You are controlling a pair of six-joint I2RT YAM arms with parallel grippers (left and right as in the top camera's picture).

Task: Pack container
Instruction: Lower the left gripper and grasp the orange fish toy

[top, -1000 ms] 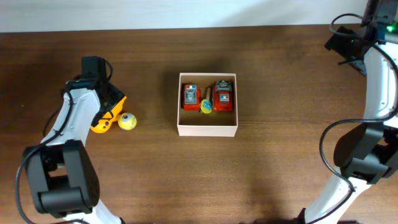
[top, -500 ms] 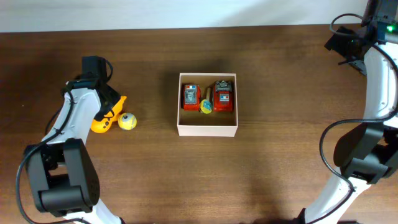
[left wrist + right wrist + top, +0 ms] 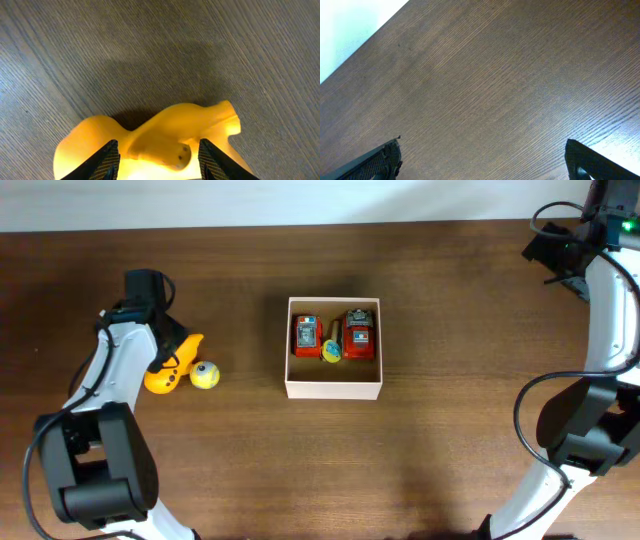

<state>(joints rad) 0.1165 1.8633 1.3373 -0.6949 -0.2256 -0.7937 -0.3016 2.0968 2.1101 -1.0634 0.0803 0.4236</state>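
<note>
Left pincer [image 3: 165,348], seen from overhead, hangs low over the middle of a yellow toy [image 3: 165,373] at the left of the dark wooden counter [image 3: 450,440]. The wrist covers its fingers from this angle. A small yellow ball [image 3: 205,375] lies just beside the toy, on the side facing the container [image 3: 334,390]. The container sits near the middle of the counter, well apart from both arms, a square open box with white walls and a brown floor. Two red toys stand in its far half, one on the left [image 3: 306,336] and one on the right [image 3: 360,335]. A little yellow and blue ball [image 3: 331,352] is wedged between them. The near half of the floor is bare. The right pincer [image 3: 552,252] is up at the far right corner of the counter.

From the left wrist, two black fingertips [image 3: 111,160] straddle the yellow toy, one on each flank of its curved body. The toy fills the gap between them. Whether the pincer presses the toy or only brackets it, I cannot tell. Wood grain runs all around the toy.

From the right wrist, the pincer is released. Its fingertips [image 3: 385,159] sit far apart in the two lower corners, with bare wood between them and a pale strip along the upper left edge.
</note>
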